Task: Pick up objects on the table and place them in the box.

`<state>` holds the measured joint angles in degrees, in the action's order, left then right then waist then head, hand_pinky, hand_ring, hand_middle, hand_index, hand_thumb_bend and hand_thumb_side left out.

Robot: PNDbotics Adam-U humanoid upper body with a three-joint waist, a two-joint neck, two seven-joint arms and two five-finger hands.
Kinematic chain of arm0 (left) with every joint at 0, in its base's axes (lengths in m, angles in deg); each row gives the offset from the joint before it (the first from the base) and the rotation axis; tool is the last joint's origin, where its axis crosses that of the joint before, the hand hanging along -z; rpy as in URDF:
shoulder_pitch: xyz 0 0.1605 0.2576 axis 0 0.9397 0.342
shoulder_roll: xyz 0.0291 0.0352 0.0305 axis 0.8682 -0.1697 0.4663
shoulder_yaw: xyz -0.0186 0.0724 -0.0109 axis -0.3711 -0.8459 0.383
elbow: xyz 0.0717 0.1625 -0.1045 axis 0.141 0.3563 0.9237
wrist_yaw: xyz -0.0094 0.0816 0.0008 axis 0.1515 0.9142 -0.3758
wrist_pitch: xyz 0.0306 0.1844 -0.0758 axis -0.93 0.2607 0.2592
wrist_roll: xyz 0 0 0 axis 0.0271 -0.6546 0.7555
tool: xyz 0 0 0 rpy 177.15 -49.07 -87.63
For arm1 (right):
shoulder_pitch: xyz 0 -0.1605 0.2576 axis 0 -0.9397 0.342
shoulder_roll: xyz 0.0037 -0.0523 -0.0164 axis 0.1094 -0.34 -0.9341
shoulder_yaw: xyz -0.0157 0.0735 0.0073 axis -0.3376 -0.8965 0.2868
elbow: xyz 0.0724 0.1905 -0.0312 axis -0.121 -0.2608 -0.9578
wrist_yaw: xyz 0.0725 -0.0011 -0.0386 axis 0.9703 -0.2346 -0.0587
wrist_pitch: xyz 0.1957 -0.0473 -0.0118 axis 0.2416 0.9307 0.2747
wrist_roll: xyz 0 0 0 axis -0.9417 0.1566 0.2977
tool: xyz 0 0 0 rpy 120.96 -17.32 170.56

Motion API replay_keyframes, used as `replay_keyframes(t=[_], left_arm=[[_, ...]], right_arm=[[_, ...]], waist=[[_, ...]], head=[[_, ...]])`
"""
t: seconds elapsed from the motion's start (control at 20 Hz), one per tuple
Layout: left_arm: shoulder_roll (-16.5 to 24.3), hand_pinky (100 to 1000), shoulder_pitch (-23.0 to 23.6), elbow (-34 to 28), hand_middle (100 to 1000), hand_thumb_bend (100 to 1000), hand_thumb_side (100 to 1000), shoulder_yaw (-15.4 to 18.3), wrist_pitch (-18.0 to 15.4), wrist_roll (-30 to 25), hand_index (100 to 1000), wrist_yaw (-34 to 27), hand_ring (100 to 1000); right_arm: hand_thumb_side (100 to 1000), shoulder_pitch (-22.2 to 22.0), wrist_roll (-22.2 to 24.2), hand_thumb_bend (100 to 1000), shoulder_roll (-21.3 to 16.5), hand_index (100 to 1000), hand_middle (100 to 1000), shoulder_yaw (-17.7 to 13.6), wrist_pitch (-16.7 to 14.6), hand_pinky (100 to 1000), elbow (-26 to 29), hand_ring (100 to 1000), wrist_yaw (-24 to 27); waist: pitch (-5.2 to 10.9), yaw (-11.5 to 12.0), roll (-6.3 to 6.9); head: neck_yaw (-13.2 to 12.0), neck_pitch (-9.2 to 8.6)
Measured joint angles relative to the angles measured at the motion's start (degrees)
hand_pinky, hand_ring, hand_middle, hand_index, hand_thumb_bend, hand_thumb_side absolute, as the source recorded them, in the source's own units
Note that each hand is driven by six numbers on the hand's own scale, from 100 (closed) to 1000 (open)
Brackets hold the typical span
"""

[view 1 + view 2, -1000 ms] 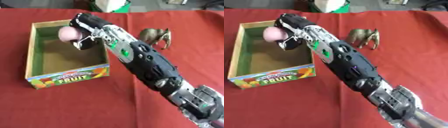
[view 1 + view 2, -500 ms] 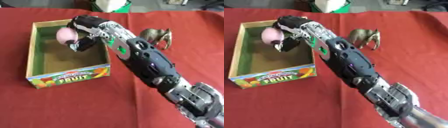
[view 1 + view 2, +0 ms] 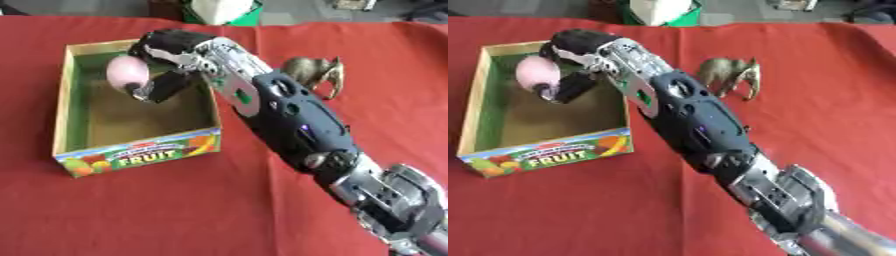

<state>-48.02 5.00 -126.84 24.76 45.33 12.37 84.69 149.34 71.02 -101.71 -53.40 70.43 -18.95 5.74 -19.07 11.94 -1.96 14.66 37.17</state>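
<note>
Right hand (image 3: 166, 65) fingers curled round pink ball (image 3: 125, 71) inside box (image 3: 131, 153), clear of walls.

Pink ball (image 3: 126, 71), green-lined box (image 3: 80, 116), brass-coloured elephant (image 3: 730, 73), red cloth (image 3: 131, 210).

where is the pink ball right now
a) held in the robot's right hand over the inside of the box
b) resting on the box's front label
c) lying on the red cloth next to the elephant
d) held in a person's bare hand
a: the right hand has its fingers curled round the pink ball, held over the open fruit box, while the toy elephant stands apart on the red cloth.
</note>
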Motion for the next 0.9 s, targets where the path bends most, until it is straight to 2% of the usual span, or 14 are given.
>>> replay_keyframes(t=[0.15,0.25,0.45,0.65,0.9], left_arm=[[-0.01,743,0.01,0.0,730,117,789,0.0,0.02,-0.02,823,-0.02,626],[-0.02,743,0.03,0.0,730,116,789,0.0,0.05,-0.05,823,-0.02,626],[-0.02,743,0.04,0.0,730,116,789,0.0,0.16,-0.15,823,-0.02,625],[-0.02,742,0.31,0.0,731,115,789,0.01,0.23,-0.08,823,-0.01,626],[-0.02,742,0.68,0.0,731,113,790,0.02,0.42,0.11,823,0.07,626]], right_arm=[[681,0.0,1.06,473,0.0,915,768,-0.39,-0.32,666,0.19,859,-0.04],[692,0.0,1.08,423,0.0,907,755,-0.71,-0.22,657,0.91,844,0.2],[704,0.0,-0.3,358,-0.31,892,728,-1.46,1.16,641,3.68,810,1.89],[732,0.0,-1.54,329,-2.54,891,721,-2.48,3.03,642,9.24,799,6.64],[764,-0.31,-1.11,309,-7.96,907,757,-4.01,5.52,667,17.4,814,14.02]], waist=[[0.0,0.0,0.0],[0.0,0.0,0.01],[0.0,-0.19,0.02],[0.04,-0.66,0.02],[0.37,-1.49,0.04]], head=[[-0.02,0.0],[-0.11,0.0],[-0.41,0.0],[-0.98,0.01],[-2.13,0.04]])
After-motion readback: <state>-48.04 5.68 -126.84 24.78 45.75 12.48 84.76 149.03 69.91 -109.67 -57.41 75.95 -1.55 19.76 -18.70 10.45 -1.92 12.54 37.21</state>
